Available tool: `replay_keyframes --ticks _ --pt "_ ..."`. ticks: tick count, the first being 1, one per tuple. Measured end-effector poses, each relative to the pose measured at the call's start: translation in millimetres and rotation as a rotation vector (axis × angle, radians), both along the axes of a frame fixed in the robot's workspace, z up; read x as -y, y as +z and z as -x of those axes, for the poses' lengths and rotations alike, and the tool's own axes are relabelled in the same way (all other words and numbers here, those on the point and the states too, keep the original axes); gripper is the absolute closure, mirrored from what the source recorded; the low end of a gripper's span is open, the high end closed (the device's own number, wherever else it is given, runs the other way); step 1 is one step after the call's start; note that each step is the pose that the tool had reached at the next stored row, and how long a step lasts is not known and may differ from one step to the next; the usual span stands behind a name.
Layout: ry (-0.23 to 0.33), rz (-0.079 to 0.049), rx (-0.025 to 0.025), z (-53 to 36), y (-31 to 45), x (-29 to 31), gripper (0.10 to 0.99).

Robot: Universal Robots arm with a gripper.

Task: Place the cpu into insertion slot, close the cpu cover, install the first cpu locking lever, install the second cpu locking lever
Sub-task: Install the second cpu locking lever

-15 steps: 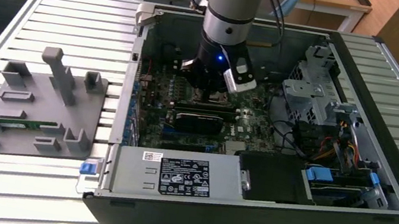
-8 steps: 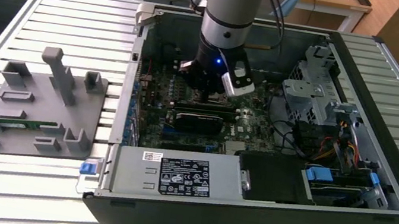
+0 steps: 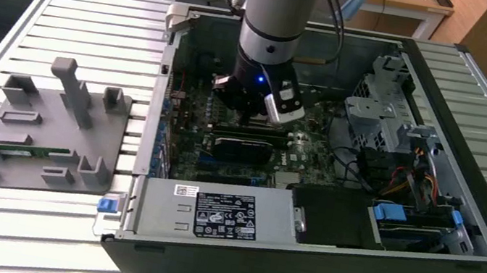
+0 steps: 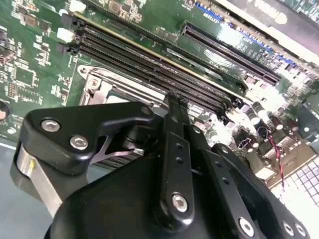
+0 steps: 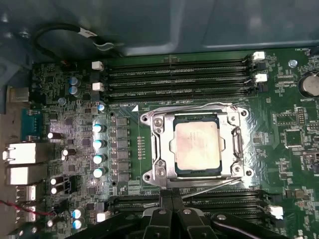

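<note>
Surveying the bench: we saw an open computer case [image 3: 321, 266] lying on a slatted table [image 3: 77, 15], with a grey fixture plate [image 3: 48, 135] on the slats at the exterior view's left.
Arm: we found the arm [image 3: 278, 10] reaching down into the case from above, its wrist over the middle of the green motherboard [image 5: 55, 89].
Memory slots: we noted long black slots [image 5: 174, 77] on one side of the socket and more of them on the opposite side, next to the fingers.
Gripper: we saw the gripper [image 5: 172, 199] hovering just above the board at the socket's edge, its two slim black fingers [image 4: 174, 129] pressed flat against each other with nothing between them.
Insertion slot: we saw the insertion slot [image 5: 160, 149] on the green board between the two banks of memory slots.
Cpu cover: we saw the cpu cover [image 5: 234, 144] lying down flat over the socket, framing the chip through its window.
Cpu: we saw the cpu [image 5: 196, 146] seated in the socket, its tan metallic face up.
Levers: we saw thin silvery wire levers [image 5: 199, 106] running along two edges of the socket; we could not tell whether they were latched.
</note>
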State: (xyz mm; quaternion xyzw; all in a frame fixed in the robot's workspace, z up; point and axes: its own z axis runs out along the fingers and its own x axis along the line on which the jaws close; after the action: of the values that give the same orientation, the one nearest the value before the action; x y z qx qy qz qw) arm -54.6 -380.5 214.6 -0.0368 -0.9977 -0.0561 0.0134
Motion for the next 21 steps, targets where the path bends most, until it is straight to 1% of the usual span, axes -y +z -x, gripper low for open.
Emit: replay_keyframes --ticks 2,3,5,6,7,11,15,18,21 --pt "0.000 -0.006 -0.0001 0.3 -3.0 0.1 0.980" --pt "0.000 -0.011 -0.0002 0.5 -3.9 0.2 0.980" --pt "0.000 -0.036 -0.0001 0.8 -4.7 1.9 0.980" --pt "0.000 -0.044 -0.0001 1.0 -4.8 3.5 0.980" --pt "0.000 -0.049 0.0000 1.3 -4.8 5.3 0.980" --pt "0.000 -0.059 0.0005 2.9 -4.8 12.2 0.980" --pt "0.000 -0.075 0.0023 5.6 -4.8 15.3 0.980" --pt "0.000 -0.090 0.0064 9.1 -5.5 15.9 0.980" --pt "0.001 -0.102 0.0107 13.5 -7.6 16.0 0.980"
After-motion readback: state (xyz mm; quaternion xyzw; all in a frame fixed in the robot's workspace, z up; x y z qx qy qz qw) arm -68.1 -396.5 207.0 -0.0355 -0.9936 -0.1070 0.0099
